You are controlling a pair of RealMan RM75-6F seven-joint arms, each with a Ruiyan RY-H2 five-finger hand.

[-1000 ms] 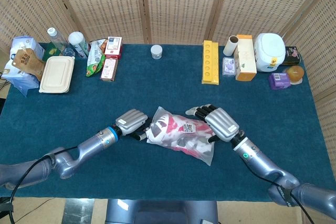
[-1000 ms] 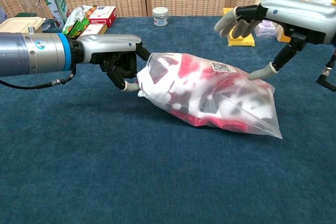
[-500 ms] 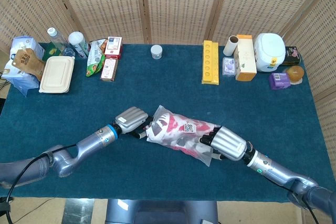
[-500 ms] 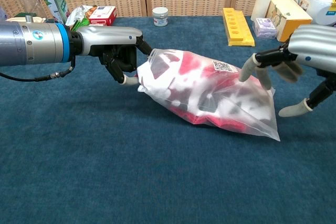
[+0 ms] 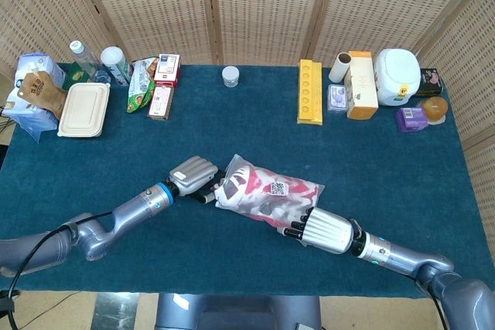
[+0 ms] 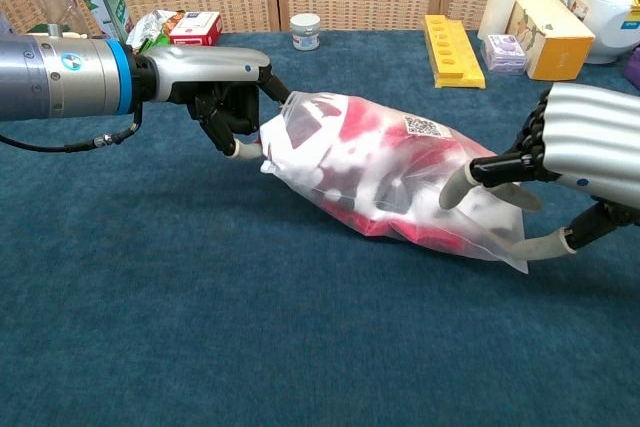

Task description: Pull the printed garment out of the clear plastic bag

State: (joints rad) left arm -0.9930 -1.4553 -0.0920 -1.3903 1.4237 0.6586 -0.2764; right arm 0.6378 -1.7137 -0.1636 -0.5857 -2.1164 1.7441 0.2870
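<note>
The clear plastic bag point(image 5: 267, 199) lies on its side on the blue tabletop point(image 5: 247, 125), near the middle of the front half, with its long axis running from left to right and slightly toward the front edge. The printed garment point(image 6: 385, 162), in red, white and dark colours, sits fully inside the bag; a small square code label point(image 6: 423, 127) shows on the upper face of the bag. The left hand point(image 5: 193, 175) is at the left end of the bag, fingers curled around the bunched plastic there and gripping it. The right hand point(image 5: 321, 229) is at the opposite end, toward the front edge; its fingers point(image 6: 470, 175) press against the bag's right end, with the thumb lying below the corner of the plastic, but a completed grip cannot be confirmed from either view. Along the far edge of the tabletop stand a yellow tray point(image 5: 310, 91), a white appliance point(image 5: 397, 76), a small white jar point(image 5: 230, 76) and a beige lunch box point(image 5: 83, 109).
</note>
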